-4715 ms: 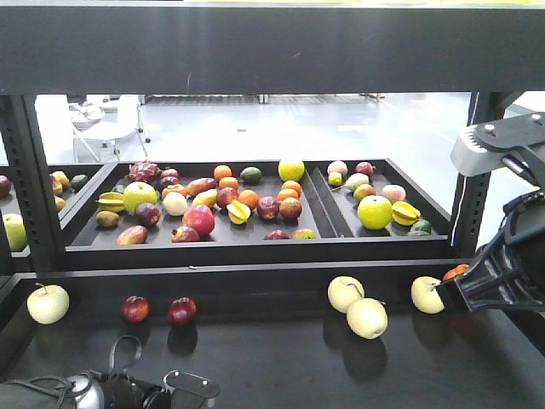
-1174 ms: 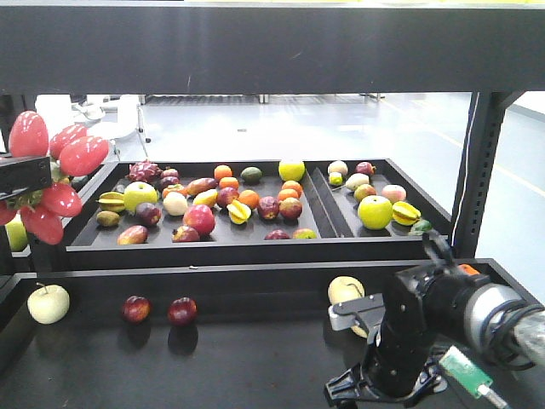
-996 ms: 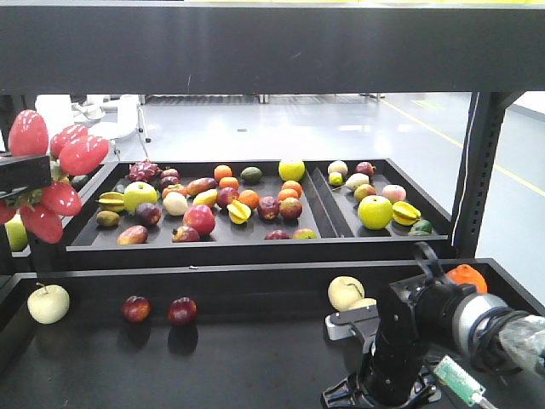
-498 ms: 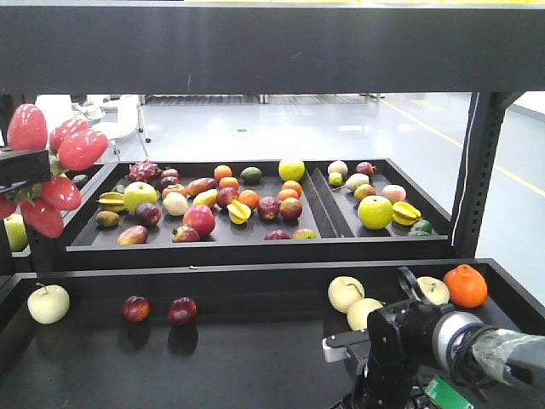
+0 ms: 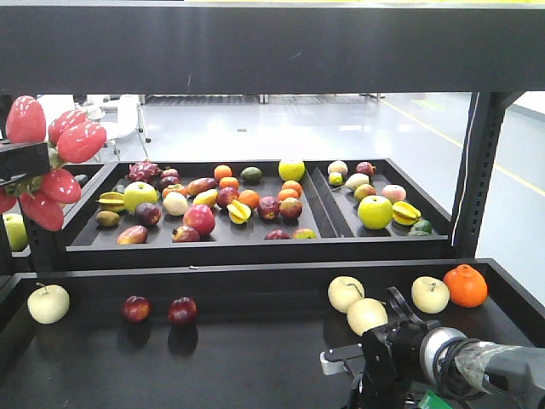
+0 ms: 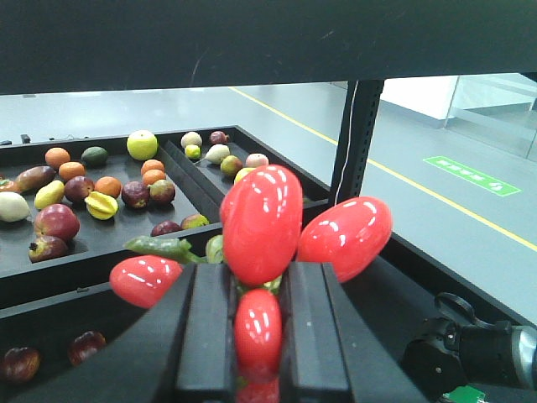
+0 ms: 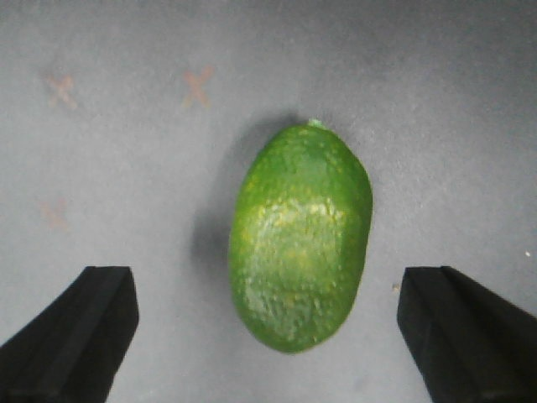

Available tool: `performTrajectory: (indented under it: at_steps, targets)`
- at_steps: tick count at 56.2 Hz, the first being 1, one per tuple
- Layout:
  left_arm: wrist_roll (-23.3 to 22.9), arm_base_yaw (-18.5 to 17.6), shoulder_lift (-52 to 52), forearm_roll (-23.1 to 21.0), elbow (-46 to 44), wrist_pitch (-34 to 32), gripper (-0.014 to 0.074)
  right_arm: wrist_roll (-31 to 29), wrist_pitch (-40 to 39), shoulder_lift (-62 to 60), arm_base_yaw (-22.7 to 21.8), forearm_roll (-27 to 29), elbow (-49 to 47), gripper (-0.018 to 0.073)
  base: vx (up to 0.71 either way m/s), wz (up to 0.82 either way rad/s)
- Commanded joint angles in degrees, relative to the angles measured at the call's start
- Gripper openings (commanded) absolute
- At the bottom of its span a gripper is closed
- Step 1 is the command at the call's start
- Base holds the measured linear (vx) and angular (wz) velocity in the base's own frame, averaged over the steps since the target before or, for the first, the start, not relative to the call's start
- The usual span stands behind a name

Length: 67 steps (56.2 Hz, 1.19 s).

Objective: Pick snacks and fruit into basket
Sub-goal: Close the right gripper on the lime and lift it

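Left tool point(image 6: 258, 336) is clamped tight on the stem end of a red fruit bunch point(image 6: 262, 222), up at the far left of the front view (glossy, several lobes). On the lower shelf point(image 5: 255, 358) sit 1 pale apple point(image 5: 48, 303), then 2 dark red apples point(image 5: 135, 308) close together. Behind them are black trays point(image 5: 213, 243) full of mixed fruit. Further right are 3 yellowish apples point(image 5: 367, 315) and an orange point(image 5: 465, 285). Right arm point(image 5: 417, 354) is low at the bottom right. Right tool point(image 7: 268, 323) is spread wide, with fingers point(image 7: 84, 327) on either side of a green fruit point(image 7: 300, 239) that lies on a grey surface, not touching it.
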Motion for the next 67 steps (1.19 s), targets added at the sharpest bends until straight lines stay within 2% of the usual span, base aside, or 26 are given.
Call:
performTrajectory:
  at_steps: [1,29,67]
  targets:
    - [-0.36,-0.26,-0.71,-0.68,-1.64,-5.72,-0.0007,0.13,-2.66,-3.31,-0.26,-0.72,-1.64,0.0685,0.0,0.0]
    - [-0.36,-0.26,-0.71,-0.68,-1.64,-5.83,-0.0007,0.96,-1.97,-0.91,-0.26,-2.92,-1.64,0.0675,0.0,0.0]
    - [-0.36,-0.26,-0.71,-0.68,-1.64,-5.95,-0.0007,1.1,-4.52,0.36,-0.26,-3.26,-1.64,0.0659,0.0,0.0]
